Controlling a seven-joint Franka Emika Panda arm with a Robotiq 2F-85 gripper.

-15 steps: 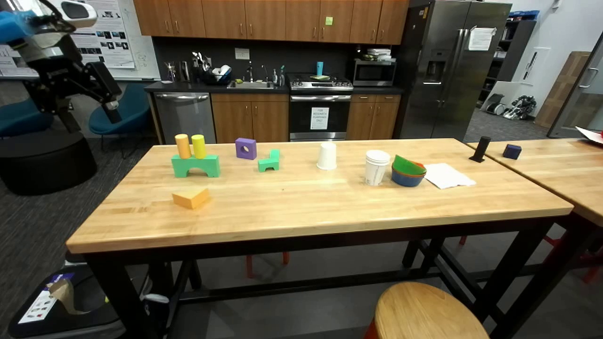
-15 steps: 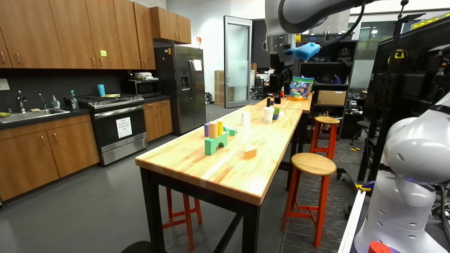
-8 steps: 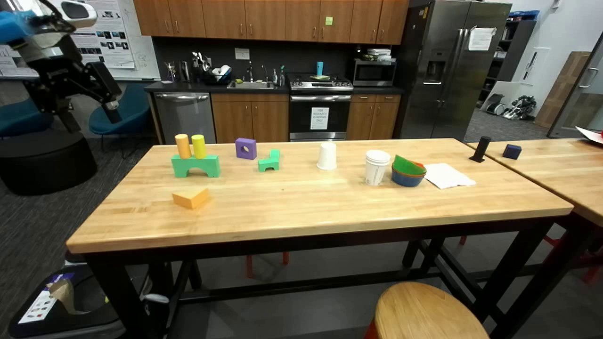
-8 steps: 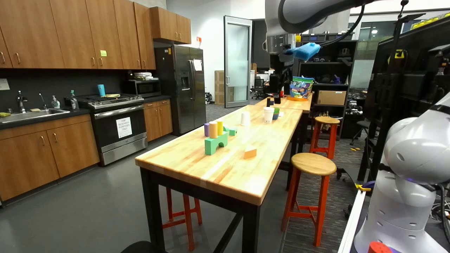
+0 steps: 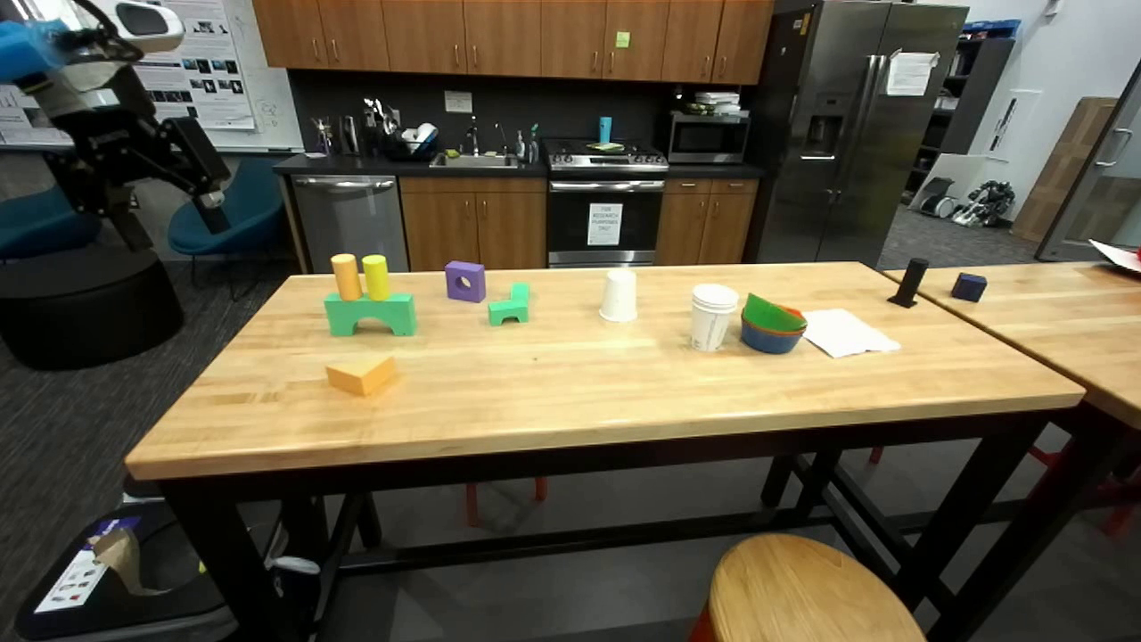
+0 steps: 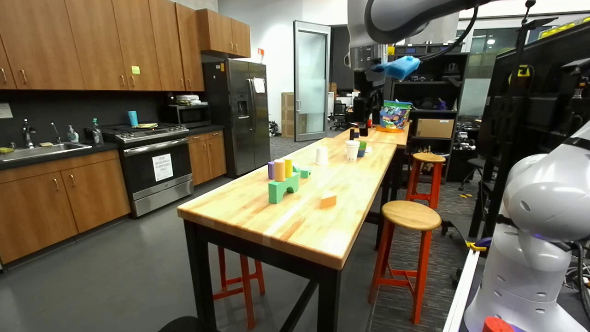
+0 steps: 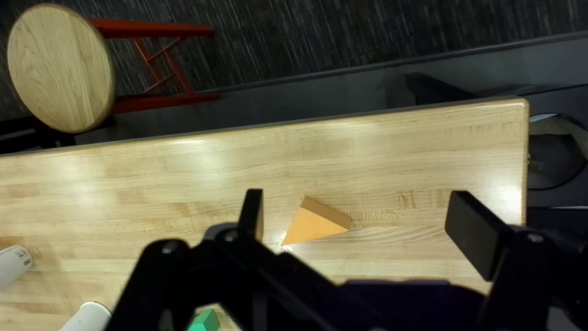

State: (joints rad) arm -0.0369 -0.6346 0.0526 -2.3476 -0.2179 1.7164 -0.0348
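Gripper (image 7: 358,211) is spread wide, holding nothing, up over the table (image 7: 151,184). Both cylinders (image 5: 376,278) already stand on the arch (image 5: 370,308); wedge (image 7: 314,226) isn't picked up yet.

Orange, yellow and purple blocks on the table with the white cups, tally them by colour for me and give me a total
Orange: 2, the orange cylinder and the orange wedge
Yellow: 1, the yellow cylinder
Purple: 1, the purple block with the round hole
Total: 4
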